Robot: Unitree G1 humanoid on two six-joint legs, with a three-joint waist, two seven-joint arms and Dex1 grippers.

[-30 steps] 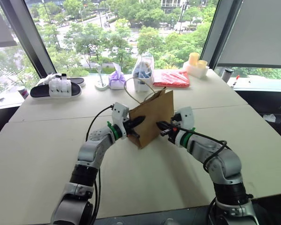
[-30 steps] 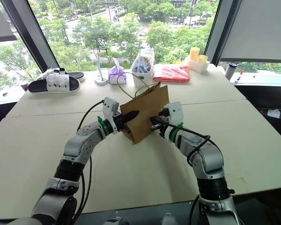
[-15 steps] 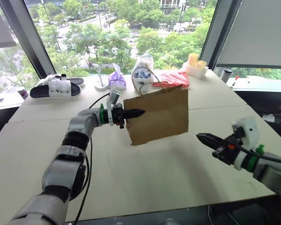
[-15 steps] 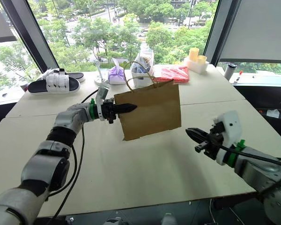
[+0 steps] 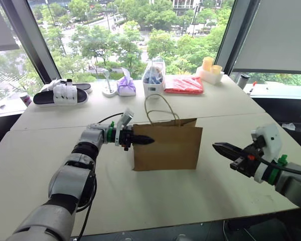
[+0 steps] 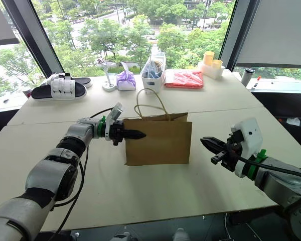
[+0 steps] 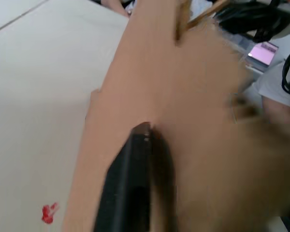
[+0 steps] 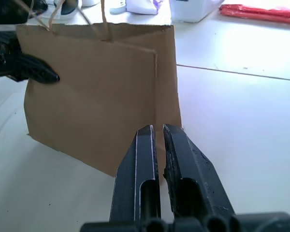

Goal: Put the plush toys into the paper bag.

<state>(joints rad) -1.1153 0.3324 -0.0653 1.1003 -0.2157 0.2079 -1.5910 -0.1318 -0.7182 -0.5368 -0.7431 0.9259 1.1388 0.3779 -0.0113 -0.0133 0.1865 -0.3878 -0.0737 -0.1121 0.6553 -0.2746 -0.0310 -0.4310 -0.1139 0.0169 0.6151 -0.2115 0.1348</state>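
Note:
The brown paper bag (image 5: 166, 148) stands upright on the middle of the table, its loop handles (image 5: 160, 108) sticking up. My left gripper (image 5: 143, 140) lies level against the upper left edge of the bag, pointing right; the left wrist view shows the bag's brown paper (image 7: 183, 96) blurred right in front of it. My right gripper (image 5: 216, 146) hovers to the right of the bag, apart from it, shut with nothing in it, and points at the bag's side (image 8: 101, 92). The plush toys are out of view.
Along the far edge by the window lie a black and white sandal (image 5: 60, 94), a white stand (image 5: 109, 90), a purple cloth bundle (image 5: 125, 86), a clear plastic bag (image 5: 153, 78), a red packet (image 5: 183, 84) and yellow cups (image 5: 209, 68).
The bag came down from hanging tilted in the air to standing upright on the table. My right gripper drew off to the right, then stayed put.

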